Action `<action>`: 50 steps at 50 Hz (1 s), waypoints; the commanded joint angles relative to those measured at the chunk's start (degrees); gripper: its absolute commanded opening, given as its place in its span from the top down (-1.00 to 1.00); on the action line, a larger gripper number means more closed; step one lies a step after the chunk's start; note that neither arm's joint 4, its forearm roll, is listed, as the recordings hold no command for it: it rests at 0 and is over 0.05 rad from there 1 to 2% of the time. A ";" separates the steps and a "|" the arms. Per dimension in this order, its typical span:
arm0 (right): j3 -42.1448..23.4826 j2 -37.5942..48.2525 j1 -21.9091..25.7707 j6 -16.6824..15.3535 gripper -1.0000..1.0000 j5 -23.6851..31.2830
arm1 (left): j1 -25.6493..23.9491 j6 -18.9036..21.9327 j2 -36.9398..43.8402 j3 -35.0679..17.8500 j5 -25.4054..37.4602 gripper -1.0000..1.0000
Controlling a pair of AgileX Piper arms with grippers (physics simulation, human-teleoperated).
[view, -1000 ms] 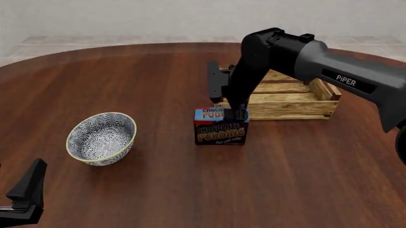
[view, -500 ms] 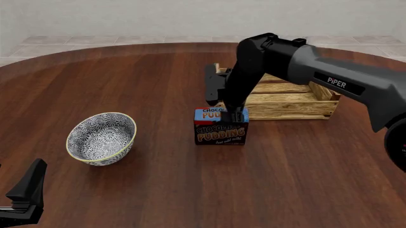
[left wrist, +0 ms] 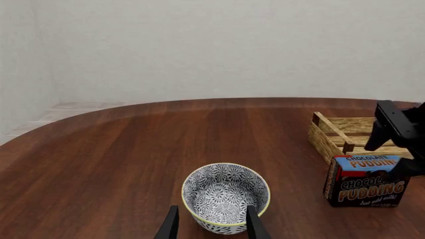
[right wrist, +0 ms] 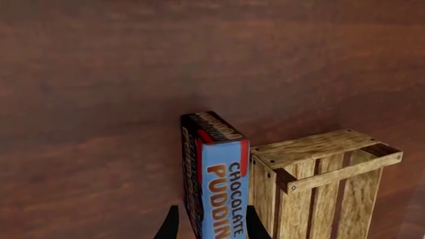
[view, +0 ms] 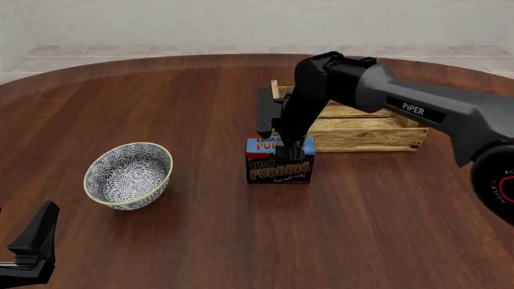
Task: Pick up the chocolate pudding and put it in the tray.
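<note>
Two fingers of the right gripper (view: 294, 149) straddle the top of the chocolate pudding (view: 277, 168) — whether they press on it, the views do not settle. The carton stands upright on the table (view: 241, 229), just in front of the tray (view: 369, 129). The left gripper (left wrist: 210, 226) hangs parted and empty over the near edge, pointing at the patterned bowl (view: 129, 174).
</note>
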 commanded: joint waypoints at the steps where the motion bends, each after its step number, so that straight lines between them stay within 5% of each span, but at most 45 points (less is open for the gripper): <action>1: -1.60 1.93 -1.19 0.45 -1.00 -0.34 | 0.00 0.00 0.00 0.00 0.00 -1.00; 50: -3.88 4.43 -0.99 2.88 -1.00 -0.70 | 0.00 0.00 0.00 0.00 0.00 -1.00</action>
